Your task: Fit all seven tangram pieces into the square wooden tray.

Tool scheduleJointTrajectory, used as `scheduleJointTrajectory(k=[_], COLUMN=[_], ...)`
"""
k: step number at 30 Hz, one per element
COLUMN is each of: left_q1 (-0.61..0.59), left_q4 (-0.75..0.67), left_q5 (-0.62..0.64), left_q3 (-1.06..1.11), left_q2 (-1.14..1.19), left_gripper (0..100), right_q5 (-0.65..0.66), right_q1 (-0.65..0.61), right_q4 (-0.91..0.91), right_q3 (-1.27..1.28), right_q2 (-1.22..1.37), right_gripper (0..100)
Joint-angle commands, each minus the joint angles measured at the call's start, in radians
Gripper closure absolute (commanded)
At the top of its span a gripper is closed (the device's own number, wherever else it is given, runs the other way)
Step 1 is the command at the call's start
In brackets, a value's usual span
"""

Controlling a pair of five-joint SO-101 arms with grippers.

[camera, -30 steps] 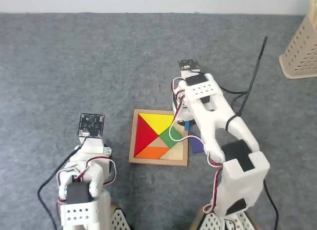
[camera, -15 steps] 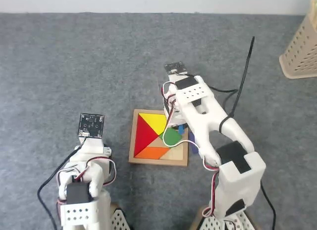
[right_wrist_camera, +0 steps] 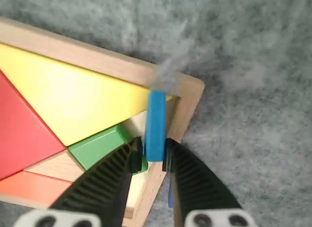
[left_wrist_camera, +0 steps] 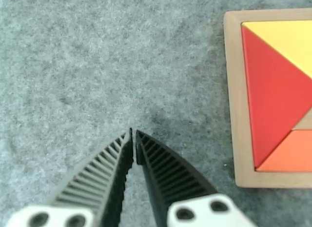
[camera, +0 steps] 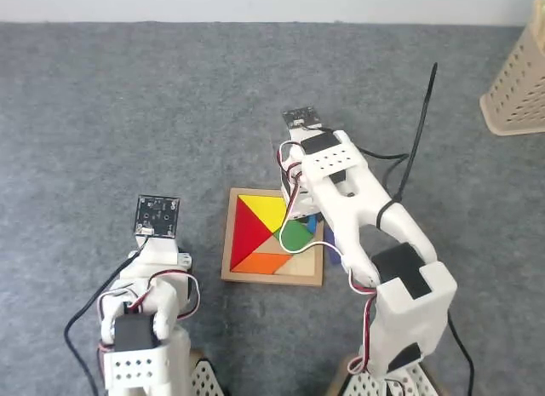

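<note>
The square wooden tray [camera: 230,243] lies on the grey carpet between the arms. In it sit a yellow triangle [camera: 268,210], a red triangle [camera: 249,230], an orange piece [camera: 260,262], a green piece [camera: 295,235] and a tan piece [camera: 300,264]. My right gripper [right_wrist_camera: 152,144] is shut on a blue piece [right_wrist_camera: 156,122], held on edge over the tray's far right corner [right_wrist_camera: 187,92], beside the yellow triangle [right_wrist_camera: 83,102] and the green piece [right_wrist_camera: 105,146]. My left gripper [left_wrist_camera: 133,135] is shut on nothing, low over bare carpet beside the tray [left_wrist_camera: 233,114].
A purple piece [camera: 329,240] peeks out on the carpet by the tray's right edge, under the right arm [camera: 358,200]. A beige slotted basket [camera: 519,81] stands at the far right. The left arm's base [camera: 140,328] is at the near left. Open carpet surrounds the tray.
Over the first half second the right arm swung left, carrying the blue piece over the tray's corner; it has held still since. The left arm has not moved.
</note>
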Motion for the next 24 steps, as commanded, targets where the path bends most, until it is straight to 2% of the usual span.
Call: scheduleJointTrajectory(k=[1, 8, 24], left_q1=[0.0, 0.0, 0.0], left_q4=[0.008, 0.008, 0.008], left_q5=[-0.005, -0.005, -0.005], left_q3=[-0.007, -0.007, -0.007], left_q2=[-0.02, -0.02, -0.02], left_gripper=[99, 99, 99], right_q5=[0.018, 0.054, 0.061], right_q1=[-0.027, -0.127, -0.084], right_q4=[0.01, 0.008, 0.005], right_q3=[-0.014, -0.046, 0.006], right_q2=[-0.024, -0.024, -0.157], right_gripper=[91.5, 91.5, 91.5])
